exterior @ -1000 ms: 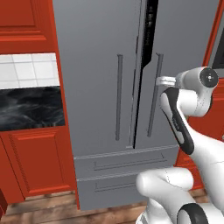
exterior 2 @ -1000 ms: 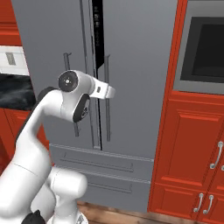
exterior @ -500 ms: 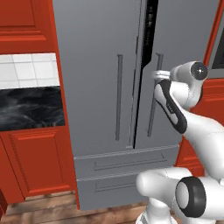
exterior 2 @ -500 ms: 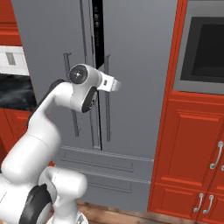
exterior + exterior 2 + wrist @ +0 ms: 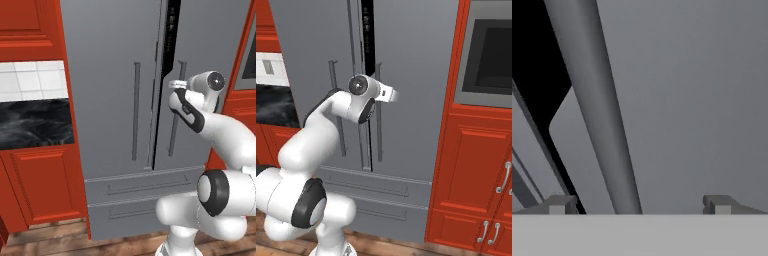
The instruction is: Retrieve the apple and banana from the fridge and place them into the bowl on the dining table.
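Here, in the left base view, the fridge (image 5: 125, 115) stands between red cabinets (image 5: 40, 190), its right door still shut, and a black control panel runs down beside the centre seam. The white arm reaches up from the lower right, and the gripper (image 5: 176, 84) sits at the upper part of the right door's handle (image 5: 176, 110); whether the fingers actually touch the bar cannot be told from this side. The left door's handle (image 5: 135, 110) hangs untouched, and two drawers (image 5: 145, 182) lie closed below.

In the right base view, the arm bends up from the lower left, its hand in front of the fridge (image 5: 416, 75) at the door seam, with the gripper (image 5: 390, 95) beside the right handle (image 5: 379, 115). A built-in oven (image 5: 491, 55) sits in the red cabinet (image 5: 471, 180) to the right.

In the hand view, the handle (image 5: 597, 105) slants as a grey bar across the grey door (image 5: 702, 90), passing between the two fingertips (image 5: 558, 205), nearer the left one. The jaws stand wide apart, not closed on the bar
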